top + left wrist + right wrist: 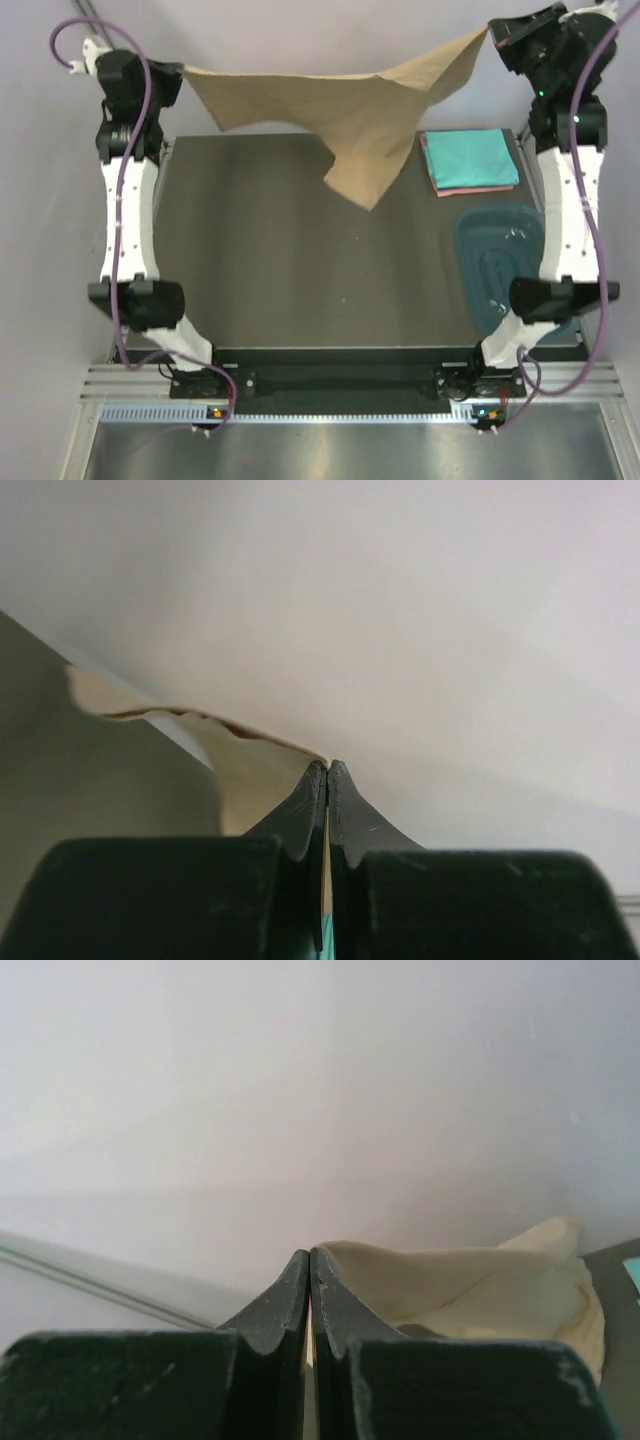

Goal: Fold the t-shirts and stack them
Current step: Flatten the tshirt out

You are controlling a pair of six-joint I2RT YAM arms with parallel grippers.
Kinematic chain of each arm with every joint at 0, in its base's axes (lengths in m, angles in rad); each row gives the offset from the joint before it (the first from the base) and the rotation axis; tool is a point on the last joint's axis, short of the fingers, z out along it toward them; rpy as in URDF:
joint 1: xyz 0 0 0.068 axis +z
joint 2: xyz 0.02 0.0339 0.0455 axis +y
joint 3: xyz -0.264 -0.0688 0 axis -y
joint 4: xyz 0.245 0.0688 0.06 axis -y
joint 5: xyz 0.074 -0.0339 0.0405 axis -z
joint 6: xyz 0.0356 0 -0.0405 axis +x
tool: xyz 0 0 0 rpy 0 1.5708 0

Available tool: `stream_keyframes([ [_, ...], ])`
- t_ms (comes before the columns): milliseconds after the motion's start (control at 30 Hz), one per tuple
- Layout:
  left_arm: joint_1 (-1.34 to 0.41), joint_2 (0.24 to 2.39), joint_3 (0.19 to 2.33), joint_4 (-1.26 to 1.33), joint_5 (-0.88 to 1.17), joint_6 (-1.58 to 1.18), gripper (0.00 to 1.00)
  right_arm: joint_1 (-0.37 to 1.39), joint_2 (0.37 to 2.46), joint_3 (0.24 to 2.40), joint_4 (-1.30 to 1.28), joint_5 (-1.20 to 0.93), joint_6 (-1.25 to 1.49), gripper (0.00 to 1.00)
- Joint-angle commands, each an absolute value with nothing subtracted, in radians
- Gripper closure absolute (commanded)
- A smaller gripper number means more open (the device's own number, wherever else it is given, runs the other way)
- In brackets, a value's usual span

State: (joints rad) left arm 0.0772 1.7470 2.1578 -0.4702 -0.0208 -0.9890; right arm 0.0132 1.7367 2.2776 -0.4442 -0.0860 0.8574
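The tan t-shirt (345, 105) hangs stretched in the air over the far edge of the table, sagging to a point in the middle. My left gripper (178, 70) is shut on its left corner and my right gripper (492, 35) is shut on its right corner. In the left wrist view the tan cloth (250, 770) runs off to the left from the pinched fingertips (328, 768). In the right wrist view the cloth (480, 1280) spreads right from the closed fingertips (309, 1255). A folded turquoise t-shirt (468, 157) lies on a folded salmon-pink one (470, 190) at the far right.
A dark teal plastic tub (500, 262) sits at the right side of the dark table (290, 270), beside the right arm. A pale wall stands behind the table.
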Motion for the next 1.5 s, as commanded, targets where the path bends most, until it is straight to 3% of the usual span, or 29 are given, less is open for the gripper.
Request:
stream_keyframes([
  [0, 0.077, 1.483, 1.885, -0.295, -0.06, -0.985, 1.0, 0.008, 1.542, 2.179, -0.327, -0.081, 0.83, 1.0],
  [267, 0.075, 1.249, 1.479, -0.46, -0.055, -0.913, 1.0, 0.008, 1.146, 1.479, -0.374, -0.066, 0.733, 1.0],
  [600, 0.074, 0.905, 1.017, -0.62, -0.336, -0.831, 1.0, 0.054, 0.816, 0.824, -0.587, -0.116, 0.721, 1.0],
  [733, 0.074, 0.858, 0.914, -0.722, -0.465, -0.873, 1.0, 0.121, 0.764, 0.739, -0.678, -0.074, 0.666, 1.0],
  [1100, 0.075, 0.796, 0.782, -0.819, -0.485, -1.035, 1.0, 0.224, 0.655, 0.667, -0.807, -0.006, 0.638, 1.0],
  [1467, 0.075, 0.799, 0.749, -0.89, -0.601, -1.152, 1.0, 0.34, 0.816, 0.793, -0.669, 0.136, 0.684, 1.0],
])
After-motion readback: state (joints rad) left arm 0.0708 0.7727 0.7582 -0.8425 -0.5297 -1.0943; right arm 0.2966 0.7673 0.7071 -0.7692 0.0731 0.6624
